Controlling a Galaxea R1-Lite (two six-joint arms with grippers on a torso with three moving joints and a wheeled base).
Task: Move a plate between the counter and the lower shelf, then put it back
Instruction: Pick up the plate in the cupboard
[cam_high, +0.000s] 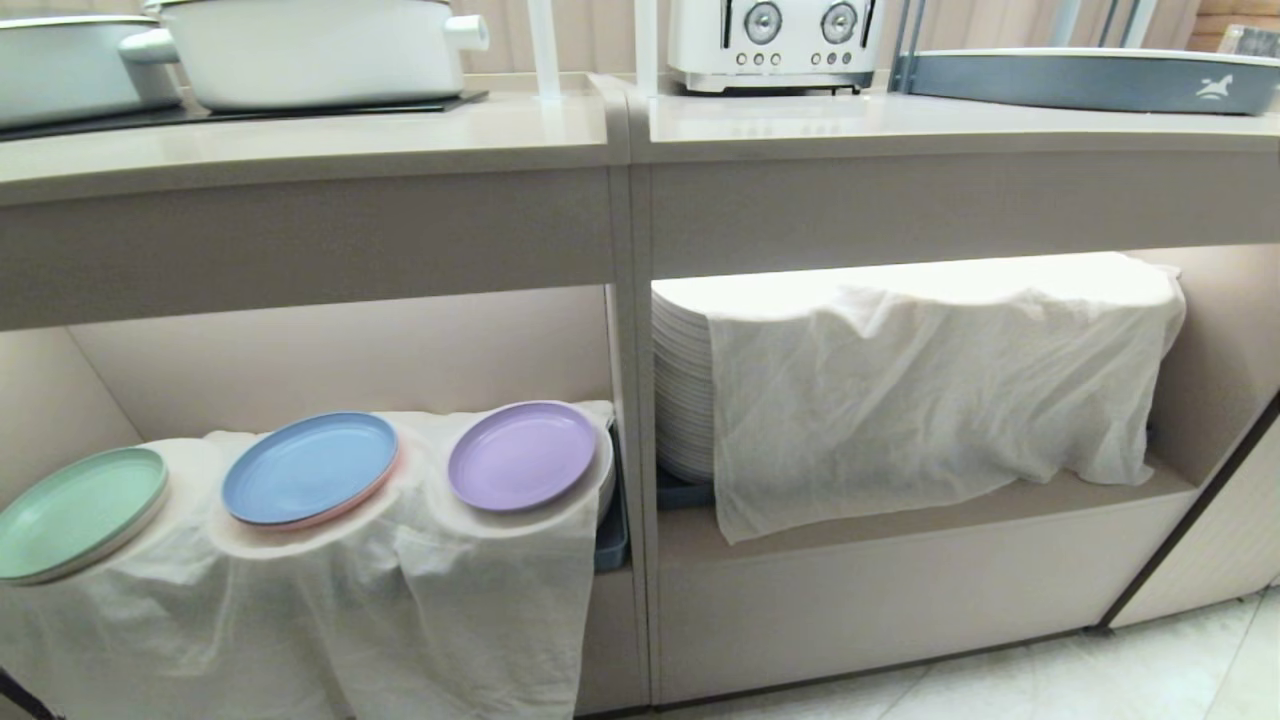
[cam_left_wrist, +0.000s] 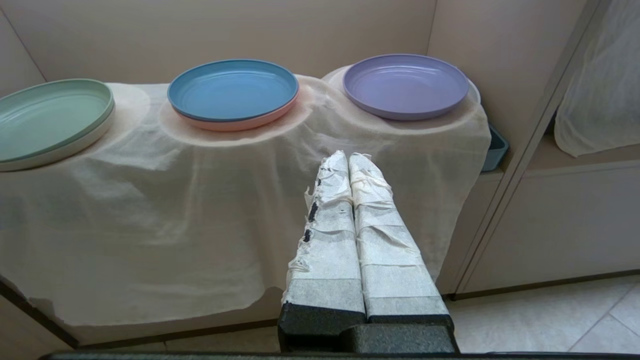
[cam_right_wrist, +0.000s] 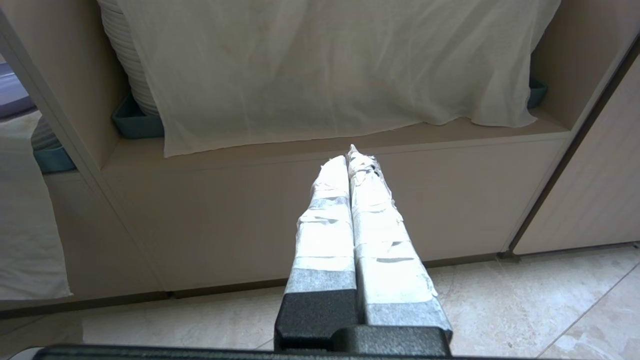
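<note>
Beige counter (cam_high: 300, 140) running overhead in head view, lower shelf (cam_high: 300, 350) holding purple plate (cam_high: 522, 455) on draped cloth (cam_high: 400, 600) beside blue plate (cam_high: 310, 467) and green plate (cam_high: 75, 510). Left wrist: left gripper (cam_left_wrist: 347, 159) hovering before cloth, jaws pressed together, empty. Right wrist: right gripper (cam_right_wrist: 350, 157) facing the neighbouring cubby, jaws together.

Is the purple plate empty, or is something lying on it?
Empty. The purple plate shows only its bare lilac surface, with nothing on it.

Open air above the plate (cam_high: 522, 455); divider panel (cam_high: 630, 420) just beside it.
</note>
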